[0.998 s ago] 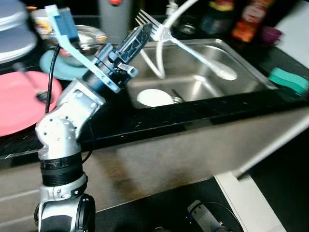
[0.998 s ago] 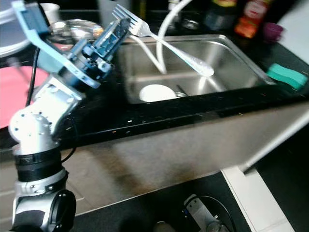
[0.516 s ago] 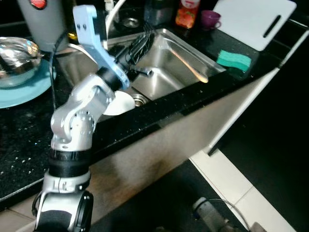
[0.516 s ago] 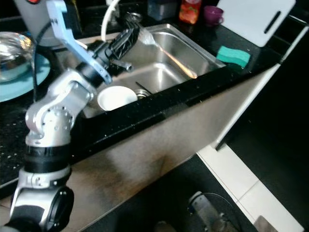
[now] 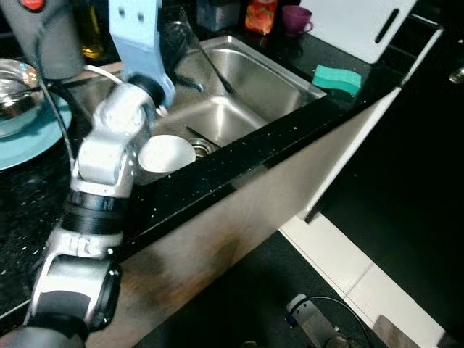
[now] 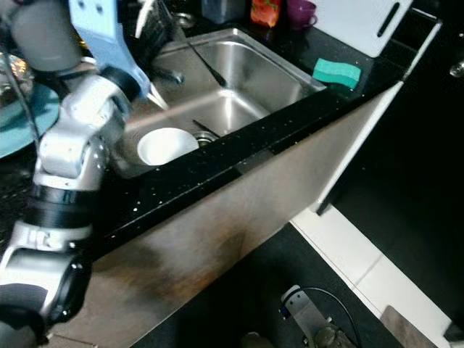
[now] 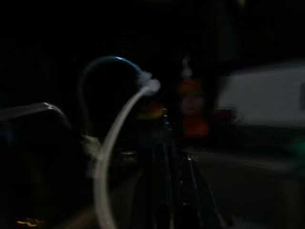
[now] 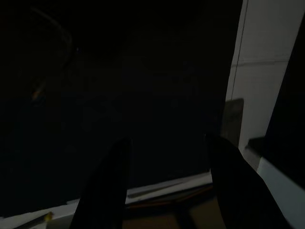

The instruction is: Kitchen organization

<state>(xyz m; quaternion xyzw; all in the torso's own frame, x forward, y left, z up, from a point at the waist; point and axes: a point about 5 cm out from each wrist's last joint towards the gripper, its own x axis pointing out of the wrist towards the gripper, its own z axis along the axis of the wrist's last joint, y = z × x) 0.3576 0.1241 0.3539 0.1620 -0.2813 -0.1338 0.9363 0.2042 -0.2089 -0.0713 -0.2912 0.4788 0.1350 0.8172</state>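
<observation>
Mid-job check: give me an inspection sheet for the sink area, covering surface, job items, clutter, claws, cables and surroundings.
Surface: black speckled counter around a steel sink.
Job's things: fork held over the sink; white bowl by the drain; teal plate with a shiny bowl on the robot's left.
Clutter: green sponge, purple cup, white cutting board, bottles behind the sink.
Claws: left claw shut on the fork; right claw open, idle, low.
Cables: black cable along the left arm; another along the right arm.
Surroundings: cabinet front below, light floor tiles.
</observation>
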